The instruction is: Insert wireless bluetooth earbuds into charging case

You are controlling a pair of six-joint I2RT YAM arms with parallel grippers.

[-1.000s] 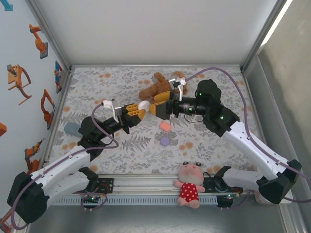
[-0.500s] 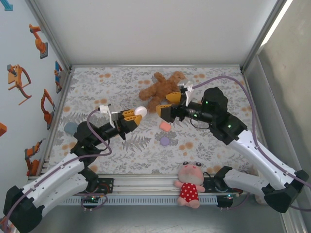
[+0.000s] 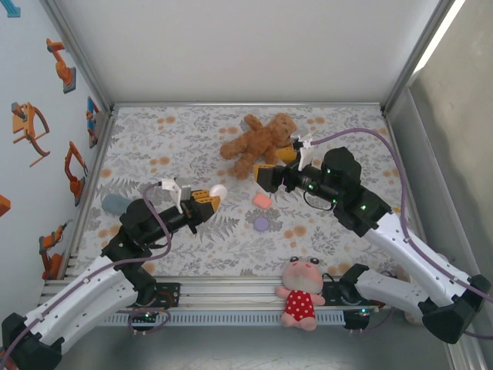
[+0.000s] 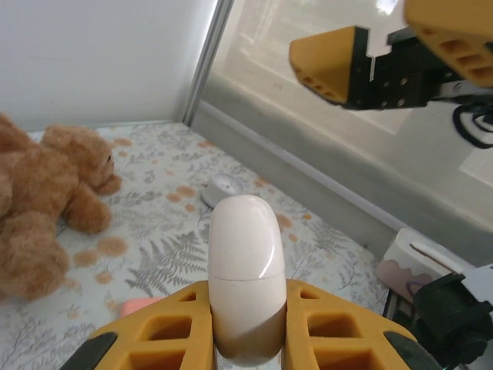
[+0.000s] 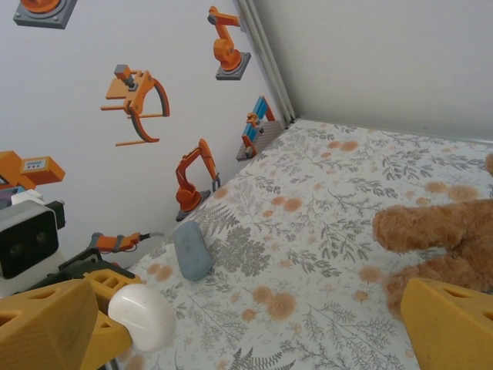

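**Finding 1.** The left gripper [image 4: 248, 312] is clamped narrow on the lower end of a white egg-shaped charging case [image 4: 246, 247]. The case is closed, with a seam running round it just above the fingers. It is carried above the counter [image 3: 347, 131], rounded end pointing toward the opposite arm. In my judgement it was presented this way so that the free upper half could be reached.

**Finding 2.** The right gripper [image 5: 246, 331] stands wide with nothing between its fingers. It faces the case from some way off, just beside a brown teddy bear [image 3: 258, 140]. The wide stance suits having just backed off from the case; what is intended next cannot be told.

**Finding 3.** On the counter between the two arms lie a pink piece [image 3: 262, 200] and, nearer the bases, a pale purple round piece [image 3: 262, 224]. They are apart from each other and untouched. Whether these are the earbuds or further cases cannot be told at this size. A white round disc [image 4: 226, 187] lies on the counter beyond the teddy bear.

**Assessment.** The case is secured and shut, and the work on it looks done.

**Risk.** The smooth shell may rotate or slip in a two-finger pinch as it is lowered.
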